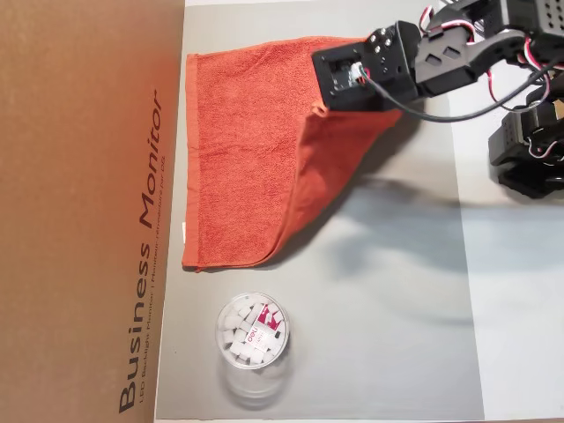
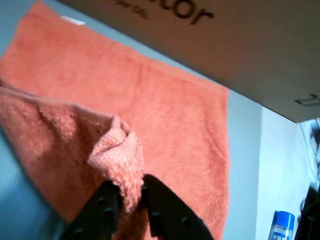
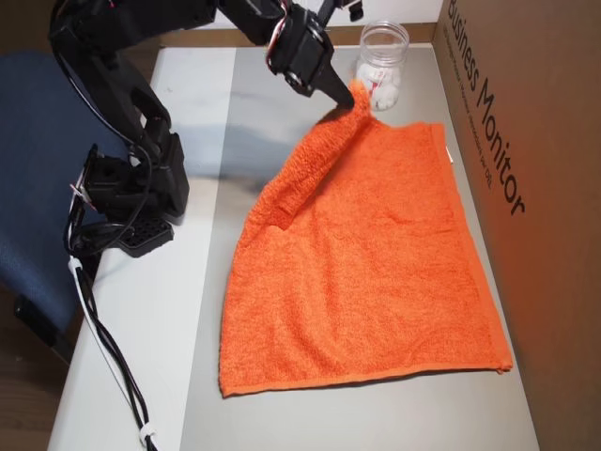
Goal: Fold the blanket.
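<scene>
The orange-red blanket [image 1: 238,150] lies on the grey mat [image 1: 388,300], with one corner lifted and drawn over the rest. My gripper [image 3: 357,97] is shut on that corner and holds it up above the cloth. In the wrist view the two black fingers [image 2: 102,210] pinch a bunched corner of the blanket [image 2: 120,155], with my gripper [image 2: 129,192] low in the frame. In an overhead view my gripper [image 1: 321,107] is mostly hidden under the wrist body. The blanket [image 3: 376,263] is otherwise flat, and its small white tag [image 3: 451,156] lies at the edge by the box.
A tall brown cardboard box [image 1: 88,211] borders the mat along the blanket's far edge. A clear plastic cup [image 1: 253,331] with white pieces stands on the mat beside the blanket. The arm's base [image 3: 131,197] sits on the white table. A blue can [image 2: 283,224] shows in the wrist view.
</scene>
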